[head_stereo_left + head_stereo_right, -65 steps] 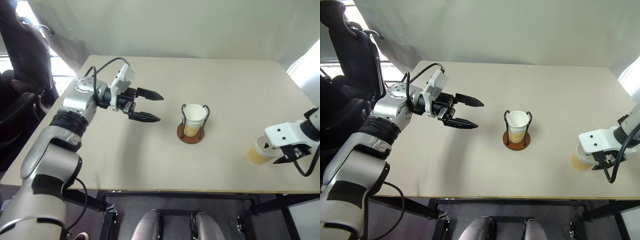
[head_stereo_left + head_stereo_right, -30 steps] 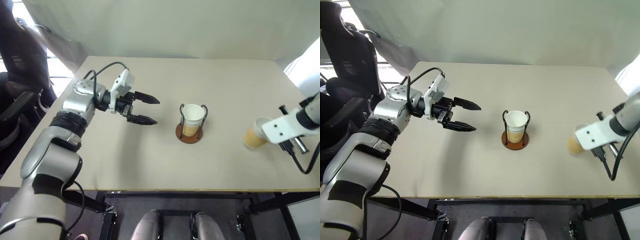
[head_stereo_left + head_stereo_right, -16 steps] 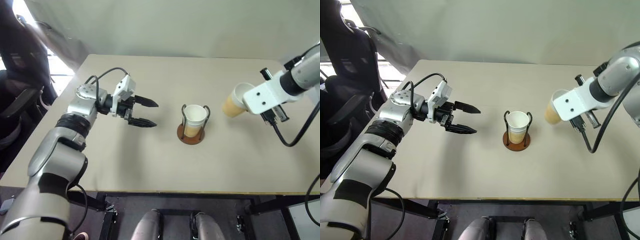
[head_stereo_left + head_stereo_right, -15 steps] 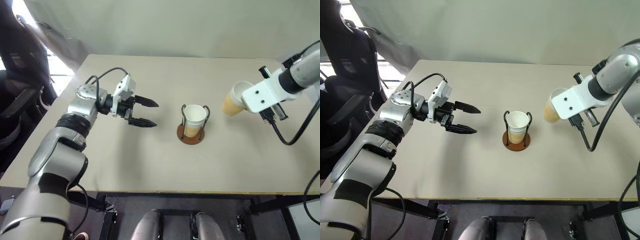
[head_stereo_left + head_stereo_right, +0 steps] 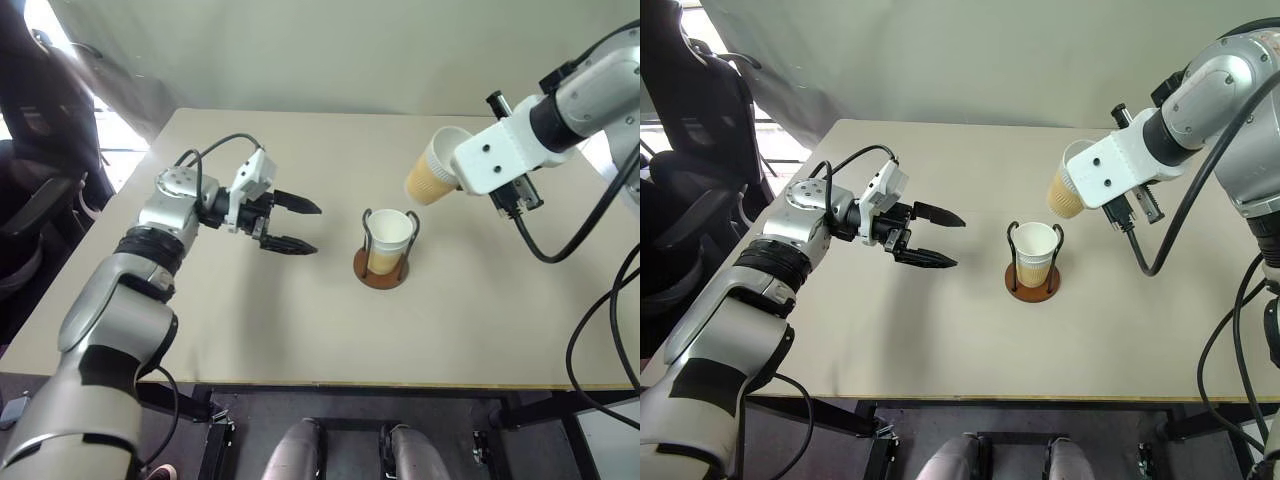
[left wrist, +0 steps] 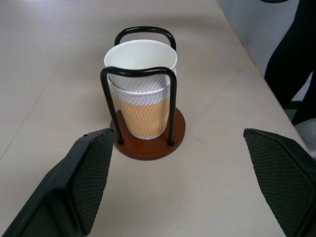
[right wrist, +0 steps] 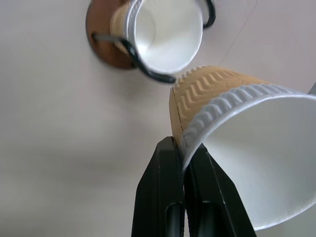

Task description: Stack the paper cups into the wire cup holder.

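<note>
Paper this thin will handle as light and soft, so treat the cup [image 5: 432, 180] in your right gripper [image 7: 183, 148] as something that dents rather than resists. You have it pinched by the wall just under the rim, one finger inside and one outside, fingers closed tight on that single layer. It hangs tilted, mouth turned up and away from the holder [image 5: 381, 268], up in the air and a little to the holder's far right side. That pinch looks good for carrying a weightless cup, but judge it as weak against twisting: the cup can swing about the pinch point and the rim can crease if you squeeze harder or knock it on a wire.

A cup [image 6: 141, 84] already sits upright in the holder, between the two wire loops, its white rim level with their tops. Your carried cup needs to come upright and centred over that rim before it goes down; the tapered walls should guide it in, and ribbed paper on paper may grab, so expect a little friction.

Your left gripper [image 5: 297, 226] hovers to the holder's left, well apart from it, fingers spread wide and holding nothing. The holder looks light too; a sideways nudge could slide it.
</note>
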